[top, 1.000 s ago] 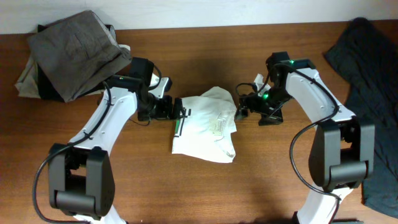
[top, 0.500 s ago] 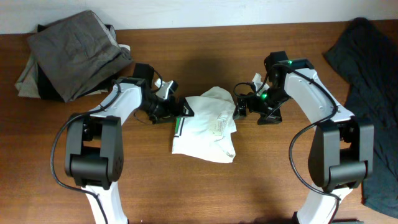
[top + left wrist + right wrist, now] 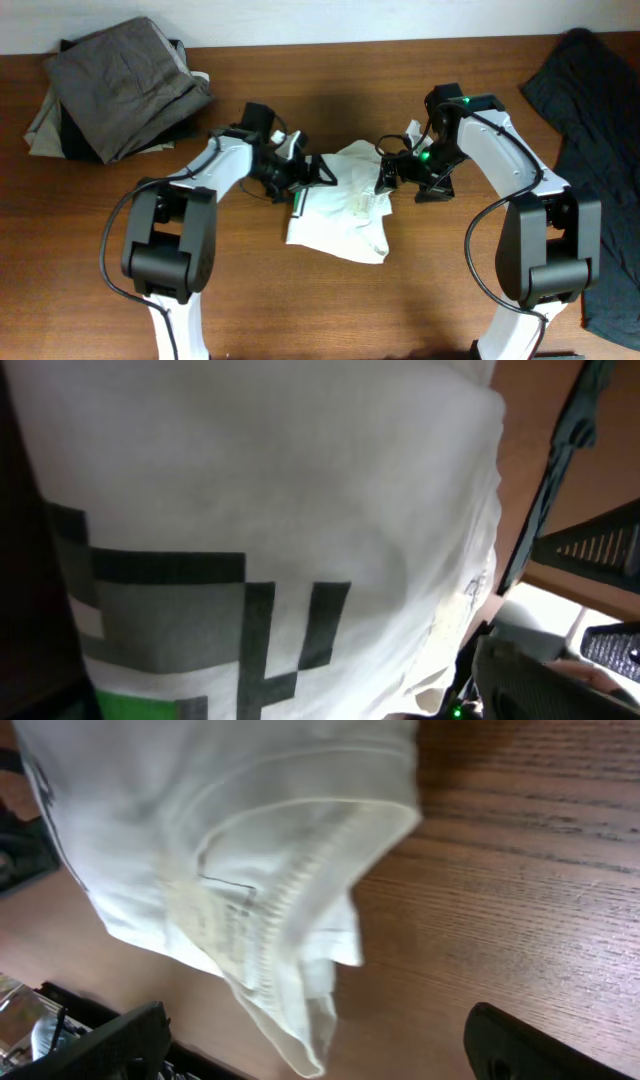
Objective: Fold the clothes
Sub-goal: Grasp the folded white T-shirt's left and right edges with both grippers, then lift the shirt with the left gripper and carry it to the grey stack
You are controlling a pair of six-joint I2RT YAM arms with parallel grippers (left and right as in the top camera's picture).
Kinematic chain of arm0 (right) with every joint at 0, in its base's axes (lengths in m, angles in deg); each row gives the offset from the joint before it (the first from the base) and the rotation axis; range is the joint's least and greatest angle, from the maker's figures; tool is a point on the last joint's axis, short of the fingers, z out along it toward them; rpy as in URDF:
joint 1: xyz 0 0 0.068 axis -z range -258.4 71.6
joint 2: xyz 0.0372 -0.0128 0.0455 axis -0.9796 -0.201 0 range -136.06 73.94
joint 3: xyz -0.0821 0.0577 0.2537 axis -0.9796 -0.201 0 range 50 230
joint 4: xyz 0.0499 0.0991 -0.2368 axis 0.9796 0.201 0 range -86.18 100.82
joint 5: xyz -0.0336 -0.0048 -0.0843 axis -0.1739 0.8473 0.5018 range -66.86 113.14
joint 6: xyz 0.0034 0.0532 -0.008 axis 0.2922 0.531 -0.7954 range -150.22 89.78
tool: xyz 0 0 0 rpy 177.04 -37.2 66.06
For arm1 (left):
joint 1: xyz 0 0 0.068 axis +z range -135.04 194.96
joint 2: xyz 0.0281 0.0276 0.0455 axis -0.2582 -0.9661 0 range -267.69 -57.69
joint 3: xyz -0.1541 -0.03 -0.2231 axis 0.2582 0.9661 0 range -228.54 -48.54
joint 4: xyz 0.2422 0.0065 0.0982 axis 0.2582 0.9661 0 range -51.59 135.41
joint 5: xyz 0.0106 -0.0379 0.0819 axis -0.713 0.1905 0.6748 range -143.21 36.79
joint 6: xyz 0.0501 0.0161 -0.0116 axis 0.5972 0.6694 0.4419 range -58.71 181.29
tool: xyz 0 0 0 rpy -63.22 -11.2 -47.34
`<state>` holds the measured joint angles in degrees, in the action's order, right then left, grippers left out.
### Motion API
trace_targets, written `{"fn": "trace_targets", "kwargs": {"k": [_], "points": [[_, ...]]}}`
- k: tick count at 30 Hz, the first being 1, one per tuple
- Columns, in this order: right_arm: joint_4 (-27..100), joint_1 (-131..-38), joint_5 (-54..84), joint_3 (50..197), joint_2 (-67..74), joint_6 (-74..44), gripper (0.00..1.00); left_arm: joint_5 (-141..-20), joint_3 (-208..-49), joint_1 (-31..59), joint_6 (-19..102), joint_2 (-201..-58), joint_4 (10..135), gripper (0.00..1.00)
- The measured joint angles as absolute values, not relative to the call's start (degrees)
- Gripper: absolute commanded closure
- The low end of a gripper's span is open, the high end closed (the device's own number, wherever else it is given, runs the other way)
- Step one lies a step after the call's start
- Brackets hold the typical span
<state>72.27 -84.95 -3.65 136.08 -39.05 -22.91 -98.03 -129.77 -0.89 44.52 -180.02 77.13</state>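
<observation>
- Centre of frame: crumpled T-shirt [image 3: 340, 205] on wooden table [image 3: 300, 310].
- Flanking its upper edge: left gripper [image 3: 320, 172], right gripper [image 3: 384, 177], fingers spread wide, grasping nothing.
- Likely best: pinch matching corners, lift evenly, spread flat.

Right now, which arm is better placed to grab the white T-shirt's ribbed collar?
Right, probably: right gripper is open, the crumpled white T-shirt's ribbed collar just ahead of it; left gripper sits at the opposite edge.
</observation>
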Motion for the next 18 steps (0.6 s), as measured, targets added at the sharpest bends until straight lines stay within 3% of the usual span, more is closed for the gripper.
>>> {"fn": "trace_targets", "kwargs": {"k": [1,2,4,5,18], "points": [[72.40,-84.95,-3.65,136.08,-39.05,-22.98,0.03,-98.03,-129.77,-1.62,44.32,-180.02,76.65,0.01],[72.42,-84.95,-3.65,136.08,-39.05,-23.11,0.03,-98.01,-129.77,-2.03,44.30,-180.02,76.45,0.42],[72.42,-84.95,-3.65,136.08,-39.05,-23.18,0.03,-97.48,-129.77,-2.73,44.10,-180.04,76.03,0.88],[72.42,-84.95,-3.65,136.08,-39.05,-23.22,0.03,-96.26,-129.55,-3.19,43.86,-181.20,75.05,0.99],[76.90,-79.38,-3.65,136.08,-39.01,-23.24,0.08,-90.01,-131.67,-1.38,45.07,-182.90,68.12,1.00]]}}
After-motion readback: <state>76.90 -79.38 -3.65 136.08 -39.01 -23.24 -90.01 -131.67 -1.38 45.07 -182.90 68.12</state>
